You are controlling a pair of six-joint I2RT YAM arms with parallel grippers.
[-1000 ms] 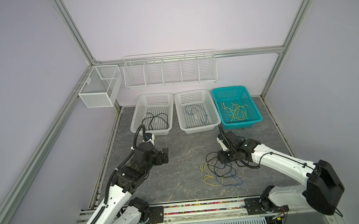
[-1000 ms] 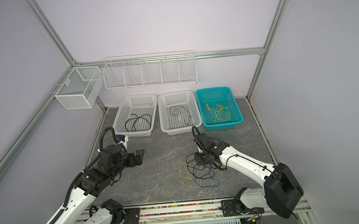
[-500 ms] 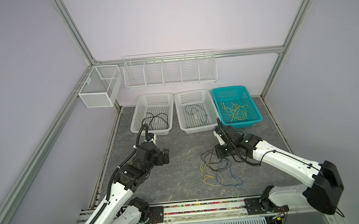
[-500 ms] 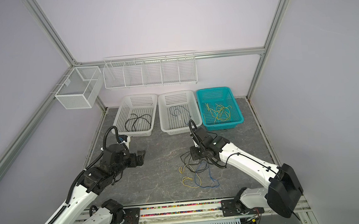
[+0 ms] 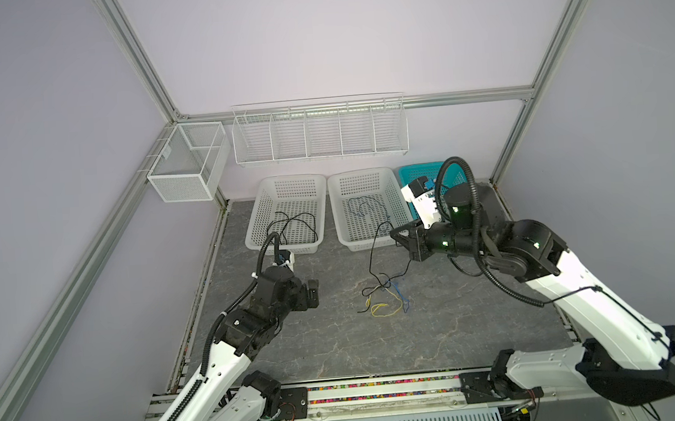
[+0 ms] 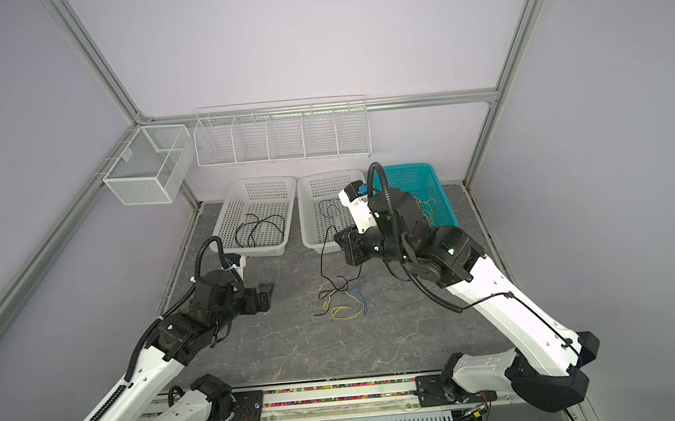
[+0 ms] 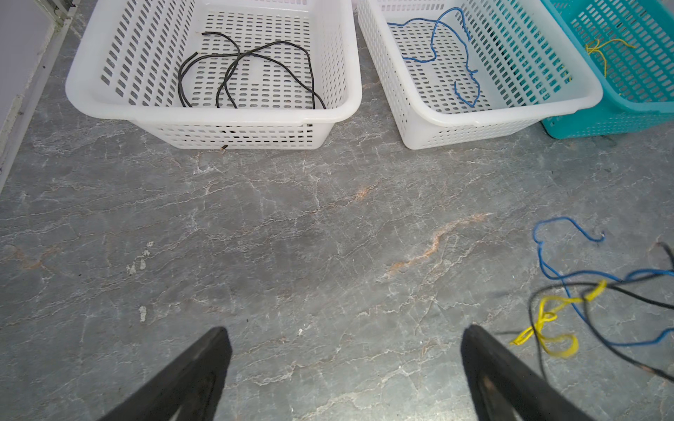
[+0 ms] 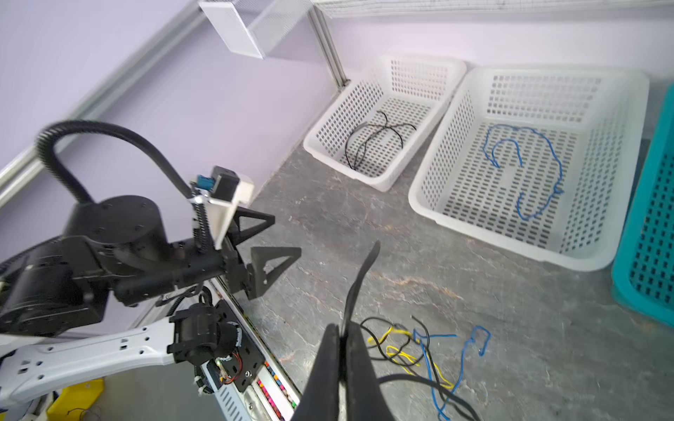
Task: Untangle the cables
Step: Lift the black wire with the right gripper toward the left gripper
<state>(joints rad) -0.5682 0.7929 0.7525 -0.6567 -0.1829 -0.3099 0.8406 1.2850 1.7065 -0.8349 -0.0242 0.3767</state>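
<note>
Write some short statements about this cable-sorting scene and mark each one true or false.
1. The right claw is shut on a black cable that runs down into the tangle on the table. True.
2. The left claw grips a yellow cable. False: it is open and holds nothing.
3. The middle white basket holds a blue cable. True.
4. The teal basket holds black cables. False: yellow cables lie in it.
</note>
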